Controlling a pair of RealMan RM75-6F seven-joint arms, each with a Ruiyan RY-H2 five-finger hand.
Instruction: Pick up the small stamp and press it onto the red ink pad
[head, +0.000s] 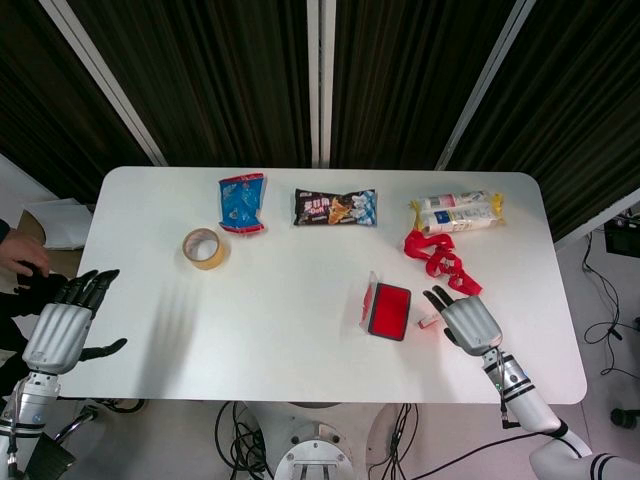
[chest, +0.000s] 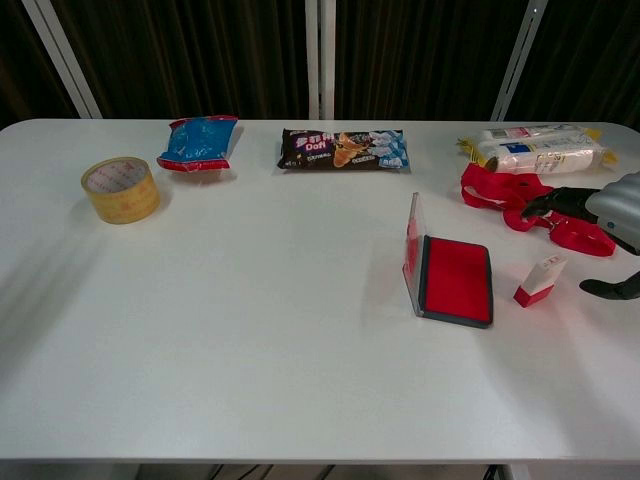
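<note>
The small stamp (chest: 540, 279) lies on its side on the white worktop (chest: 250, 330), near the right edge. It is white with a red end. It sits just beside the red ink pad (chest: 456, 279), on the pad's right, and does not touch it. The ink pad is open, with its clear lid (chest: 411, 250) standing up on the left side.

The right hand (head: 468, 322) is above the worktop just to the right of the stamp. Its fingers (chest: 555, 203) are spread apart and it holds nothing. In the chest view the dark fingers reach over the red lanyard (chest: 525, 207), and the thumb (chest: 610, 289) points in from the right edge toward the stamp. The hand does not touch the stamp.

The left hand (head: 62, 328) is off the left edge of the worktop, near the front corner. Its fingers are apart and it holds nothing too. It shows only in the head view.

Along the far edge lie a blue snack bag (chest: 198, 142), a dark snack bag (chest: 342, 147) and a white and yellow packet (chest: 537, 146) near the far right corner. A roll of yellow tape (chest: 120, 189) sits near the left edge, in front of the blue bag. The red lanyard lies in loops in front of the white and yellow packet.
</note>
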